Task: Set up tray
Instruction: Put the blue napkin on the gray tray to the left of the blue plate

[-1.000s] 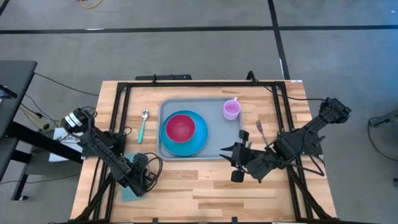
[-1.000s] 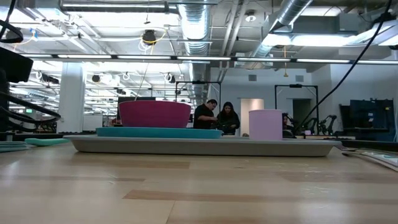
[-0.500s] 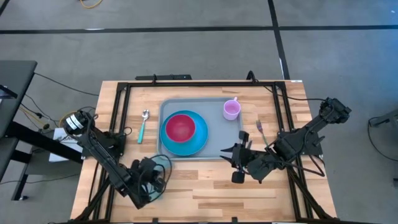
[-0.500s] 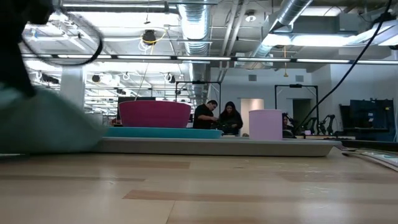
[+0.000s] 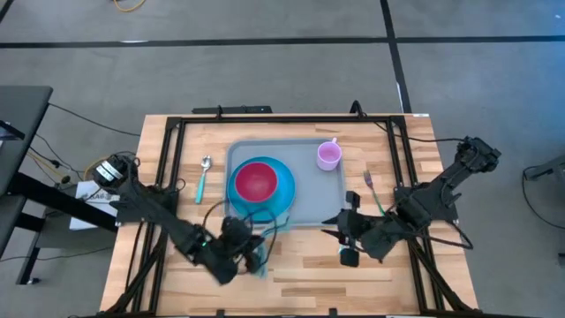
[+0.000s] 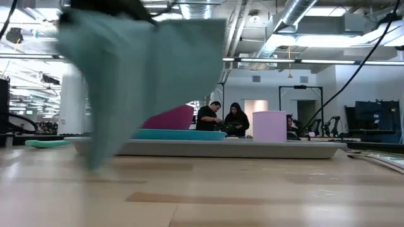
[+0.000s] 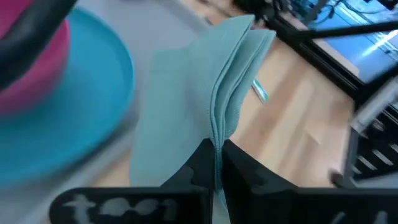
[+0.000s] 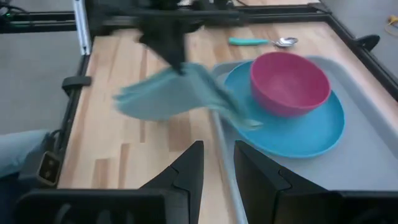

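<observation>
The grey-blue tray [image 5: 311, 201] lies mid-table and carries a blue plate [image 5: 284, 201] with a pink bowl [image 5: 256, 181] on it, and a purple cup [image 5: 328, 156]. My left gripper [image 5: 250, 256] hovers just off the tray's near-left corner, shut on a pale-teal napkin [image 7: 186, 106], which fills the left of the low view [image 6: 126, 82]. At the tray's near-right corner my right gripper [image 5: 342, 237] is open with nothing between its fingers [image 8: 189, 165]. My left gripper pinches the napkin's folded edge [image 7: 219, 127] between its two fingers; several layers show there. The fingers slant downward toward the tray from the table's near left. The napkin [image 8: 174, 93] is lifted and spreads out beyond the fingers. Whether its lowest corner [image 6: 95, 165] touches the table, I cannot tell.
A teal-handled spoon [image 5: 203, 177] lies left of the tray and a fork [image 5: 371, 188] right of it. Black frame rails [image 5: 172, 177] run along the table's edges. Bare wood spans the table's near side [image 5: 300, 283]. People stand far behind the table [image 6: 221, 118].
My left gripper has risen from the table's near-left corner and travelled right toward the tray, its wrist turning and tipping up. The napkin has come off the table with it and now hangs lifted. My right gripper has barely shifted.
</observation>
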You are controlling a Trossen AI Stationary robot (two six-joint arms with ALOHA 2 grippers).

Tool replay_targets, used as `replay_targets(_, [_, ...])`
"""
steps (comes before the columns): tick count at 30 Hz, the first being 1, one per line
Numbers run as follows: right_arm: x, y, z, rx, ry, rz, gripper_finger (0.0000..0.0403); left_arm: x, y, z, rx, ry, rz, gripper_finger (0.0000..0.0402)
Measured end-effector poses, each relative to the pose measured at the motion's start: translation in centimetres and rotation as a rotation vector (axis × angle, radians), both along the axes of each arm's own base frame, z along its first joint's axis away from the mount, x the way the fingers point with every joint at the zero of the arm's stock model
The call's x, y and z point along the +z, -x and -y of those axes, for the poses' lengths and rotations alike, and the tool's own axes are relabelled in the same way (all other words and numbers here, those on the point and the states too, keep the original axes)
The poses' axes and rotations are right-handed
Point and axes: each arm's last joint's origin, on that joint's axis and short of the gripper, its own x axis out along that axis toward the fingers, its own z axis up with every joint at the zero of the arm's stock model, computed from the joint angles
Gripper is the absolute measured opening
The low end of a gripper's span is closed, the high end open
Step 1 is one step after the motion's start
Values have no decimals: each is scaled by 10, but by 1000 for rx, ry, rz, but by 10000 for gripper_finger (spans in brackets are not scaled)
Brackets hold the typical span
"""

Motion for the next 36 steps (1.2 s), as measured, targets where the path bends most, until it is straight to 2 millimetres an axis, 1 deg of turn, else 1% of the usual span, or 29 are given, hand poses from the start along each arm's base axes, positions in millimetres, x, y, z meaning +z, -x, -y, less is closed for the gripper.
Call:
replay_targets(4, [0, 11, -11, 23, 22, 10, 82, 5, -25, -30, 6, -60, 0, 0])
replay_targets(7, [0, 17, -19, 54, 24, 13, 82, 11, -42, -54, 23, -103, 42, 0])
replay_targets(12, [0, 24, -27, 85, 12, 16, 82, 19, -63, -99, 50, -122, 75, 0])
replay_targets(16, [1, 27, -30, 81, 10, 24, 82, 13, -73, -136, 132, -114, 52, 0])
replay_targets(18, [1, 28, -31, 84, 11, 25, 82, 4, -81, -151, 159, -93, 41, 0])
replay_targets(20, [1, 28, -31, 86, 12, 25, 82, -10, -86, -164, 153, -68, -3, 0])
replay_targets(25, [0, 28, -30, 86, 18, 22, 82, -35, -114, -183, 88, -5, 31, 6])
replay_targets(27, [0, 27, -30, 86, 20, 20, 82, -39, -125, -187, 44, -6, 51, 14])
replay_targets(28, [0, 28, -30, 86, 20, 20, 82, -40, -130, -188, 35, -12, 59, 18])
replay_targets(32, [0, 28, -30, 88, 25, 16, 82, -29, -149, -192, 6, -11, 100, 23])
replay_targets(36, [-1, 28, -30, 89, 31, 11, 82, -28, -157, -197, -32, -9, 83, 22])
